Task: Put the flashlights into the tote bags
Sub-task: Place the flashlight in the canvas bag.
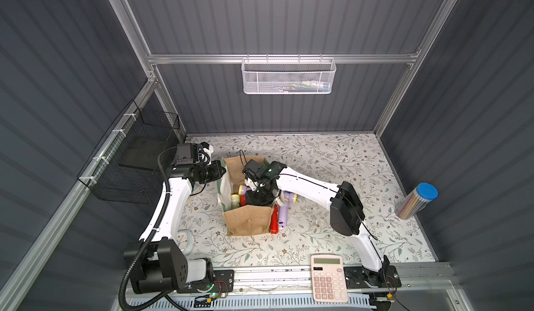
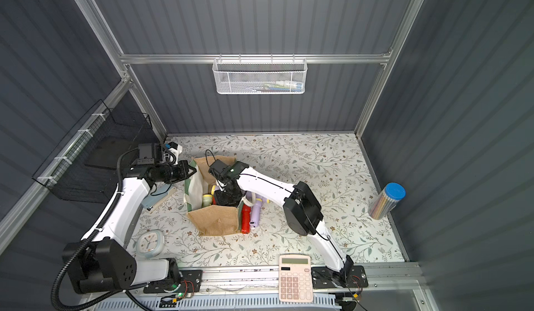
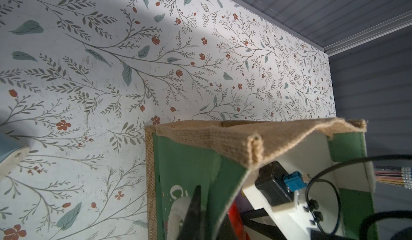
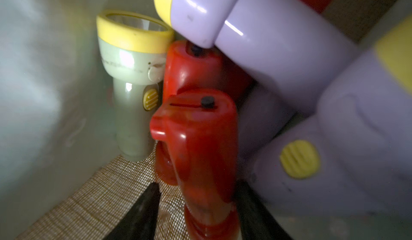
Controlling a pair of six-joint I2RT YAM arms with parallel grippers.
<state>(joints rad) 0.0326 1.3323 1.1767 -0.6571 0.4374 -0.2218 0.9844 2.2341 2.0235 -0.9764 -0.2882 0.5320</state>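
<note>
Right wrist view: right hand (image 4: 198, 185) parted around a red flashlight (image 4: 200, 138) inside the tote bag (image 4: 89, 205), crowded by one red, one pale green, two lilac flashlights (image 4: 267, 56). Left hand (image 1: 223, 171) clamps the bag's rim; three lie outside.

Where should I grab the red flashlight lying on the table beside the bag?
Take the red flashlight at its near end, from straight above. It lies flat along the side of the tote bag with a lilac flashlight against its other flank, so probably only that end leaves the jaws room.
</note>
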